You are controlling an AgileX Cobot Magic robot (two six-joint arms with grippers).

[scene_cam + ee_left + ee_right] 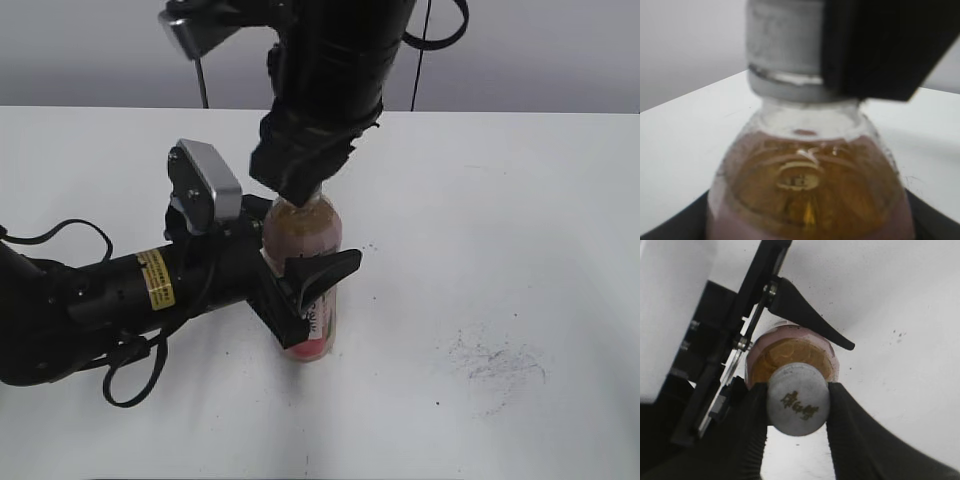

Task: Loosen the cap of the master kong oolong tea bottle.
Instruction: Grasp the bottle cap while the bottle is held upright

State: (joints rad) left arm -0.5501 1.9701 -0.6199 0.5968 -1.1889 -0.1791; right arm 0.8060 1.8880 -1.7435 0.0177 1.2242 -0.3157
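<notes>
The cap (798, 405), round, pale grey and marked with a small dark logo on top, is sitting on the neck of the master kong oolong tea bottle (305, 240), which is standing upright near the middle of the white bench (500, 200). In the right wrist view we are seeing the right tool (798, 407) coming down from above, its two dark fingers (850, 425) lying against opposite sides of the cap and pinching it. In the left wrist view we are seeing the ribbed side of the cap (785, 45) partly covered by one black finger, with amber tea filling the rounded shoulder below. Lower down, in the exterior view, we are seeing the left tool (305, 295) reaching in from the left, its fingers lying along either side of the pink-labelled body and gripping the bottle. Farther right, dark scuff marks (495, 360) are showing on the bench surface.
</notes>
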